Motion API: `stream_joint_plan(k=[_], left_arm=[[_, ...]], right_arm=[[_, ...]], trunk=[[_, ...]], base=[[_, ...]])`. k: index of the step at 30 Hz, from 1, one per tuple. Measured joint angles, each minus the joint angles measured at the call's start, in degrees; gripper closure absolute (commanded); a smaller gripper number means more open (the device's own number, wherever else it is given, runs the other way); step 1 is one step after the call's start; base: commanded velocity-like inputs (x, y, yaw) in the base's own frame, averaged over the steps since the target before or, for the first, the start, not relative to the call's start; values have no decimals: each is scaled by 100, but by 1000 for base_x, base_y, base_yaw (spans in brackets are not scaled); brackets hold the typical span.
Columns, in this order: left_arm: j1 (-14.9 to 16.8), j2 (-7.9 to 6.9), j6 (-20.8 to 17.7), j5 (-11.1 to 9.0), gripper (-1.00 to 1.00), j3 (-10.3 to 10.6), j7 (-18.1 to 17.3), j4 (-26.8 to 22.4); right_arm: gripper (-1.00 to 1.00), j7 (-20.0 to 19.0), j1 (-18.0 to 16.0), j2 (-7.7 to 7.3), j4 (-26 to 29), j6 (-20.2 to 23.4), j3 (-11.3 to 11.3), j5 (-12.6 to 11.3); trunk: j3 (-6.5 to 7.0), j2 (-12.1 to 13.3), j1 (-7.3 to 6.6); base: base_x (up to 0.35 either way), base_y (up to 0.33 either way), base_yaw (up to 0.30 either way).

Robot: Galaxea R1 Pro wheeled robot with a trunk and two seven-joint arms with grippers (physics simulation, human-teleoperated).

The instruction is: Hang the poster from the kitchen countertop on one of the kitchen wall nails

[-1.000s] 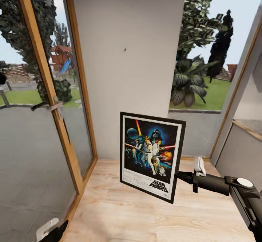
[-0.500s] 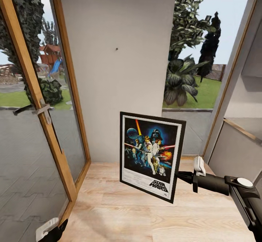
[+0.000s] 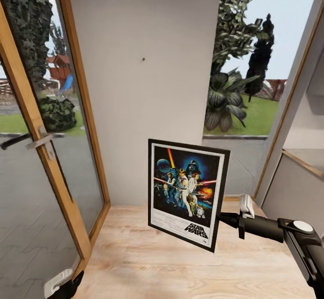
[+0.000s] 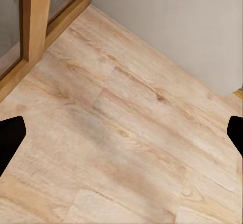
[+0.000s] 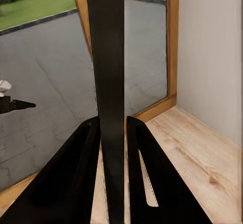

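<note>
- The right gripper [image 3: 223, 218] is clamping the poster's [image 3: 185, 191] right edge, holding it upright at the frame's centre.
- The left gripper [image 4: 121, 133] is hanging spread wide over the wood floor [image 4: 126, 148], holding nothing.
- A nail [image 3: 143, 59] is sticking out of the wall [image 3: 148, 29], above the poster.

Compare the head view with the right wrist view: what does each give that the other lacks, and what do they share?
Head view alone: the poster's printed face, the nail above it on the grey wall, and the garden plants through the window. Right wrist view alone: the poster edge-on, clamped between the right gripper's two dark fingers. Shared: the poster held by the right gripper, the wooden floor, the grey wall and the wood-framed glass door.
</note>
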State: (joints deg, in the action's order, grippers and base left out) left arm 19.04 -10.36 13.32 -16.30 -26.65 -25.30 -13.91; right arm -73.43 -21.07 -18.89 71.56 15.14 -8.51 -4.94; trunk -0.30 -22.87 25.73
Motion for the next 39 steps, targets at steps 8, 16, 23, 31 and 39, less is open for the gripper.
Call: stream_joint_plan(k=[8, 16, 23, 31, 39], left_arm=[[0, 0, 0, 0, -100, 0, 0, 0], [0, 0, 0, 0, -100, 0, 0, 0], [-1, 22, 16, 13, -100, -22, -14, 382], [-3, 12, 26, 37, -100, -53, -19, 1083], [-79, 17, 28, 44, -100, -47, -18, 1184]], right_arm=[[100, 0, 0, 0, 0, 0, 0, 0], [100, 0, 0, 0, 0, 0, 0, 0], [100, 2, 3, 0, 91, 8, 11, -3], [100, 14, -33, 0, 201, 109, 33, -137], [100, 25, -340, 136, 618, 1107, 37, -258]], trunk=[[0, 0, 0], [0, 0, 0], [0, 1, 4], [0, 0, 3], [1, 1, 4]], base=[[338, 0, 0], [339, 0, 0], [113, 0, 0], [2, 0, 0], [0, 0, 0]])
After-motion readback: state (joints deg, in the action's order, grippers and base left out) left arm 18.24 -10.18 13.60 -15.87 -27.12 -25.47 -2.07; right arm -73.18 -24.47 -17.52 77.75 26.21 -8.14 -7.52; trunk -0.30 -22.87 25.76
